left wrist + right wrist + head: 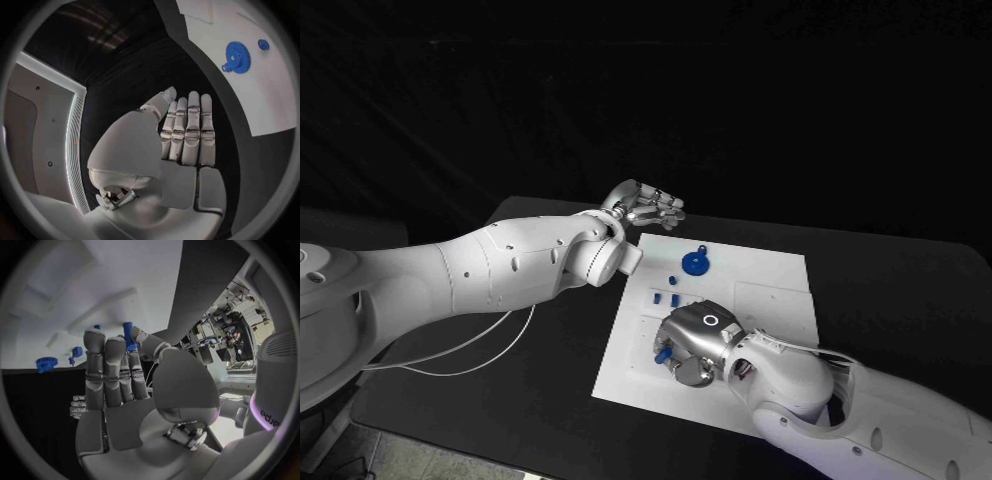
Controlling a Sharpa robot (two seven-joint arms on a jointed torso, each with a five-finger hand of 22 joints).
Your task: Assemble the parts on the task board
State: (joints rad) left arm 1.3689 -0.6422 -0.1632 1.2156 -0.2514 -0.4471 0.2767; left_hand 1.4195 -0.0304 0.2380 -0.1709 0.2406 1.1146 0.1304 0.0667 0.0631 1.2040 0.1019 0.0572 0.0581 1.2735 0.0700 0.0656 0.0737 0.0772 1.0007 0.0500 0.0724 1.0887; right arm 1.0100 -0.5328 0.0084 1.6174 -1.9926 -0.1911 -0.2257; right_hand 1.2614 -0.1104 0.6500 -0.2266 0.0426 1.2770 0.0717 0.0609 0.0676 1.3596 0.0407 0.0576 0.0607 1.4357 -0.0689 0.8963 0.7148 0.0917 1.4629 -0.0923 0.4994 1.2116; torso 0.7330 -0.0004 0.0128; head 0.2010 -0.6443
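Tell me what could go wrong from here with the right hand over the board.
The right hand pinches a blue peg at its fingertips only; it might slip or tilt. That hand also covers the near part of the task board, so it could knock the small blue parts beside it.

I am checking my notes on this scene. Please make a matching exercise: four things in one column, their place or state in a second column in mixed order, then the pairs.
1. left hand
2. right hand
3. large blue gear
4. task board

a. lies on the board's far part
b. white, on the black table
c. over the board's near part, at a blue part
d. off the board, beyond its far corner

Pairs: 1-d, 2-c, 3-a, 4-b
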